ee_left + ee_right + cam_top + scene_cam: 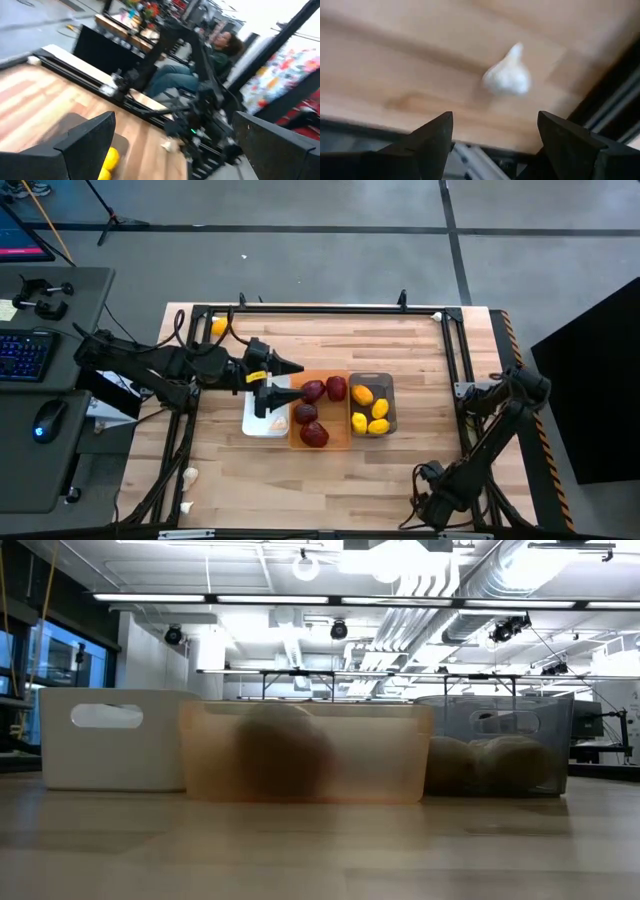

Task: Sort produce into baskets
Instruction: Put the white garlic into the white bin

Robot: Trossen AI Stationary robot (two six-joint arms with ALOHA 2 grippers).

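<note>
We see the three baskets side by side in the middle of the table (420, 340). The orange bin (345, 445) holds four dark red fruits (313, 391), and the grey bin (387, 380) holds three lemons (362, 394) and one larger orange-yellow fruit. The white bin (250, 425) has one garlic bulb (279, 422) in it.

The left gripper (266, 392) is above the white bin, its fingers wide apart and holding nothing. The right gripper (495, 137) is folded back near the right front of the table, fingers apart and empty; its camera shows a loose bulb (507, 75) on the wood.

We judge the task mostly done. Still left are one orange-yellow fruit at the far left corner, two bulbs (190, 475) at the near left edge and the bulb under the right gripper.
</note>
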